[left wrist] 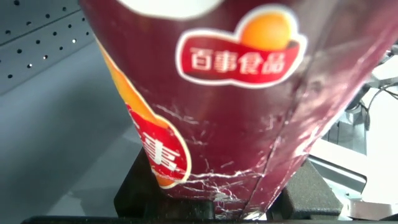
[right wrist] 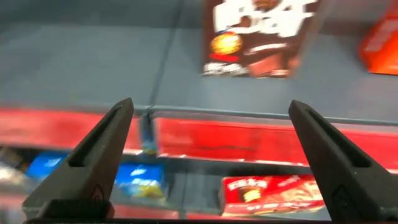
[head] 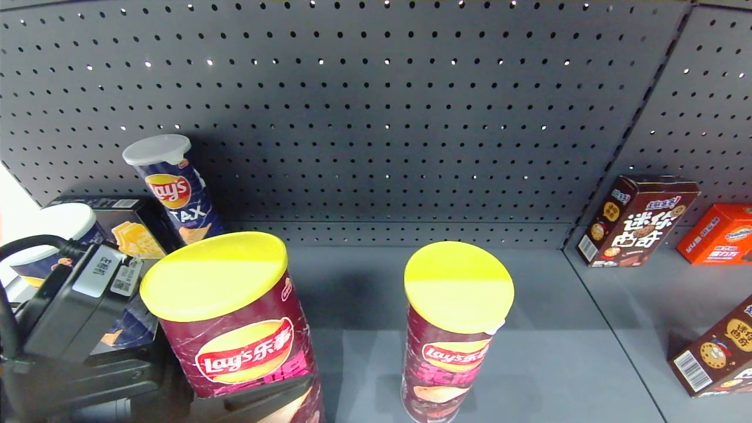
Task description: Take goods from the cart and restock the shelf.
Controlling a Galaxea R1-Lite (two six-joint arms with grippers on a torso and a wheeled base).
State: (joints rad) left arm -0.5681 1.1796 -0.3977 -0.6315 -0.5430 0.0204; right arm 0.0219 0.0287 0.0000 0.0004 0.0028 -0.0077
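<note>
Chips can (head: 226,317) with the yellow lid sits in the left claw (left wrist: 214,202), which squeezes it low down on both sides. It points up, tipped a little, at the front left of the shelf (head: 352,282). A twin can (head: 452,329) stands near it on the right. I think the bare spot straight ahead is the place for it. Farther back stands a blue can (head: 176,188). The right claw (right wrist: 214,168) is spread wide and holds nothing.
</note>
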